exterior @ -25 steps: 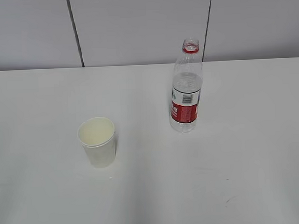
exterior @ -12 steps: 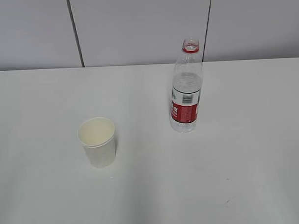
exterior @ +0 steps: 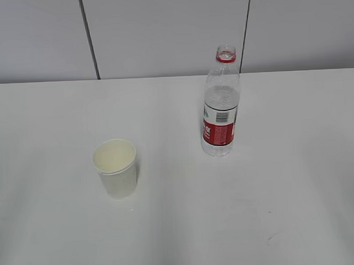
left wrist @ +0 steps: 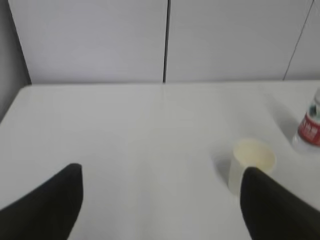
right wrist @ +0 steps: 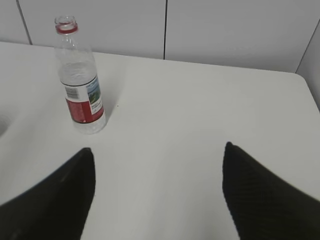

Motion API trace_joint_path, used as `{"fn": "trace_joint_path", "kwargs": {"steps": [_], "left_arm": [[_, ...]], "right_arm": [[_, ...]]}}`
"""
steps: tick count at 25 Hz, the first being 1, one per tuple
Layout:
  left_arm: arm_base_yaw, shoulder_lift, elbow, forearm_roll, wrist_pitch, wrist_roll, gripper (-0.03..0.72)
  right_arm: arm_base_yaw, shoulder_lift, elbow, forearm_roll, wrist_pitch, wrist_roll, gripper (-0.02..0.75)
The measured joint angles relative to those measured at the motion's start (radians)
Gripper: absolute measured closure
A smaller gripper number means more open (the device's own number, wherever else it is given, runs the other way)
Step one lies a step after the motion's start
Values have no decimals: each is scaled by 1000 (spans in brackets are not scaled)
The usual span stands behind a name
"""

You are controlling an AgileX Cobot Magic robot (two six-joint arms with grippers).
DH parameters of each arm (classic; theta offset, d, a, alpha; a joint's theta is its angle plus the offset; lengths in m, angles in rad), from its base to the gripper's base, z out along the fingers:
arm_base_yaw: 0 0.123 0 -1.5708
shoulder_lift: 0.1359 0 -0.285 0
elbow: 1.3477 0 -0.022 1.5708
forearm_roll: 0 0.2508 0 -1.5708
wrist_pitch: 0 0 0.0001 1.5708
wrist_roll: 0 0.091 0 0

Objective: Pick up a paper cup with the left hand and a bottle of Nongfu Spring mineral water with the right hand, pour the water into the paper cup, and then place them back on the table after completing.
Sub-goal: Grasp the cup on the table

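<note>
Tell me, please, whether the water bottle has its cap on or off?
Off: the bottle stands upright with a bare, open neck; only the red ring remains.

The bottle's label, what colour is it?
Red below, white above on the bottle's label; clearest in the right wrist view.

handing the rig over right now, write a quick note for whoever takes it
Left end effector: open, empty, short of the paper cup.
Right end effector: open, empty, short of the water bottle.
Cup stands upright on the table, left of the bottle; the bottle is upright, uncapped, part full.
Done: nothing grasped.
Left: grasp both, pour, set them back.
</note>
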Motion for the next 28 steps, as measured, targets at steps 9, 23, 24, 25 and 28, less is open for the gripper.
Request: {"fn": "trace_joint_path", "kwargs": {"steps": [9, 23, 24, 25, 28], "left_arm": [[0, 84, 116, -1, -376, 9, 101], [-2, 406, 191, -23, -761, 10, 103], [-8, 429, 191, -23, -788, 10, 103], [-19, 455, 191, -23, -812, 10, 103], [-65, 534, 191, -12, -876, 10, 103]], "right_arm": [[13, 103, 6, 5, -194, -4, 150], [23, 316, 17, 19, -372, -4, 150], [29, 337, 17, 19, -388, -4, 150], [36, 354, 17, 19, -405, -4, 150], [60, 416, 20, 19, -453, -4, 150]]}}
